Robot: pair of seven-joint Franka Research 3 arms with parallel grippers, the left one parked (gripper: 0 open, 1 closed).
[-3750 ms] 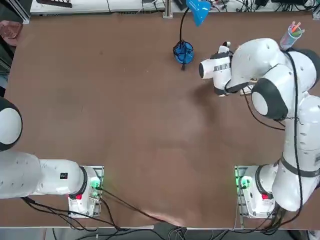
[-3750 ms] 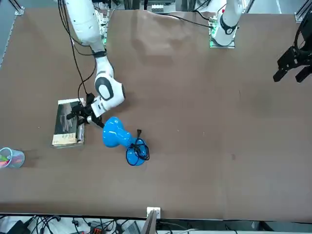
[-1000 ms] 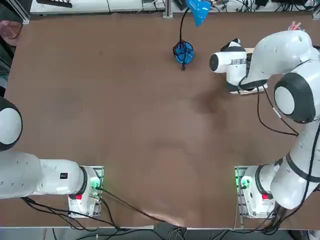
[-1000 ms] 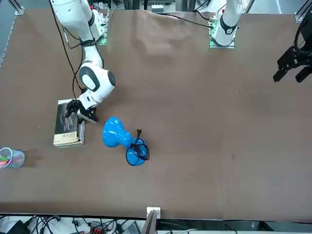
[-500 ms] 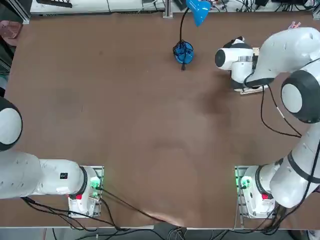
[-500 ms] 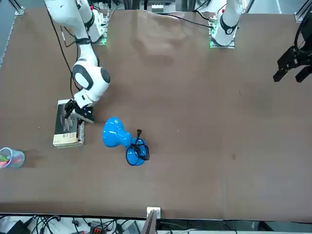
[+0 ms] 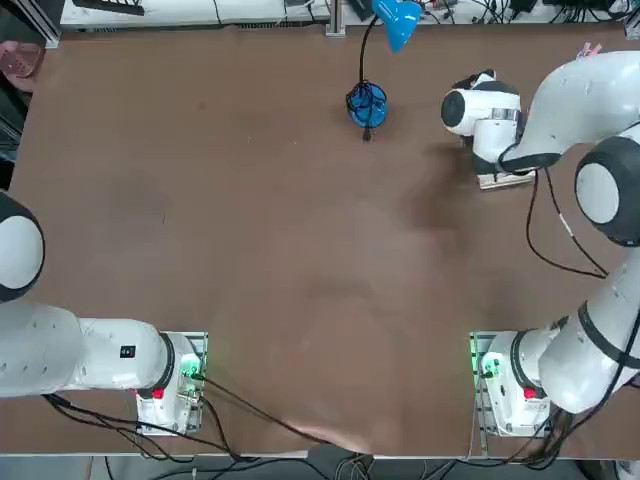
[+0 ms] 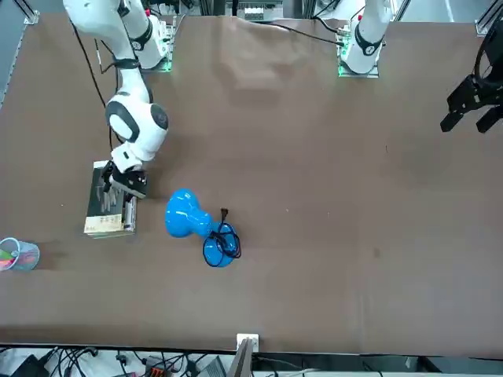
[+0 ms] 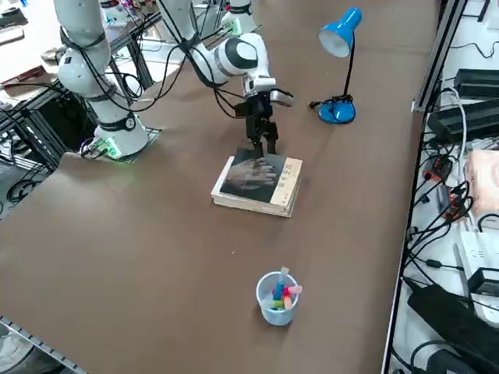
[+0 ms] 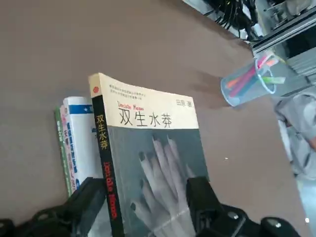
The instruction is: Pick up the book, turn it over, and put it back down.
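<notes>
The book [image 8: 106, 201] lies flat near the table's far right corner, grey cover with a pale hand image facing up [image 9: 257, 182]. A cream band with black characters runs along one end of the cover [image 10: 148, 148], and the spine is black. Thinner white and green spines show beside it in the wrist view. My right gripper [image 8: 118, 182] [image 9: 263, 148] points down over the book's end nearest the lamp. It is open: one finger [image 10: 86, 200] stands beside the spine, the other [image 10: 201, 195] over the cover. From overhead the wrist hides all but a sliver of the book [image 7: 505, 181].
A blue desk lamp [image 8: 192, 221] stands close beside the book, its base [image 7: 367, 105] toward the table's middle. A clear cup of coloured pens [image 9: 277, 298] sits past the book near the table's right edge [image 8: 17, 254]. Cables and equipment line that edge.
My right arm has turned the gripper while keeping it almost in place over the book. The fingers stayed open; the book has not moved.
</notes>
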